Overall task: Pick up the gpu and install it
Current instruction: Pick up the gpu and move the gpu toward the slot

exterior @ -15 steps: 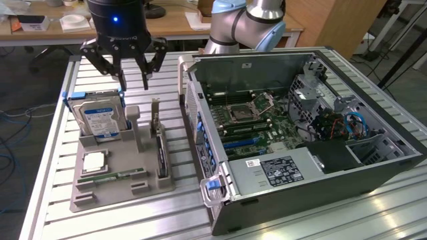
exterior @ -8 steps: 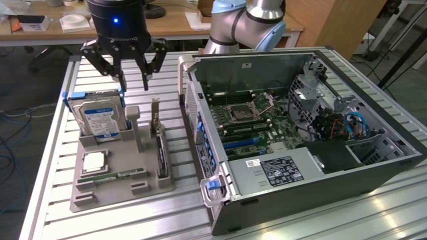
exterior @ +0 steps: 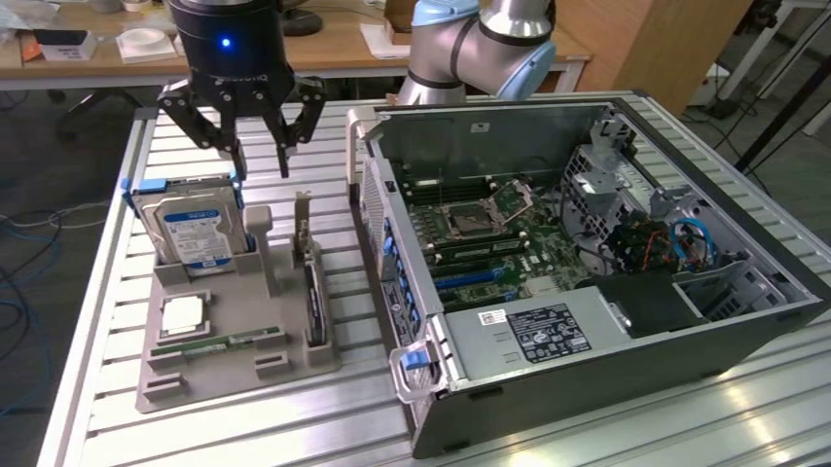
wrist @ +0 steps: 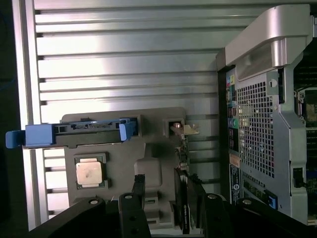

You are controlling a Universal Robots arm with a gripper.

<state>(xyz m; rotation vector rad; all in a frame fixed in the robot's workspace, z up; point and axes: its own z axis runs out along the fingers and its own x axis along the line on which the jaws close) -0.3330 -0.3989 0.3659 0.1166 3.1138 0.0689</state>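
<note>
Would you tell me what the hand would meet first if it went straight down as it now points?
Likely the grey holder's post between the hard drive and the gpu; depth is unclear, so the gpu may come first.

This looks like a robotics lab or workshop. 1 robot arm stands at a ribbed aluminium bench. Below the gripper sits a grey parts holder; beside the gripper lies an opened computer tower, its circuit board bare. Behind the gripper are cluttered wooden desks, and loose cables trail across the floor.
</note>
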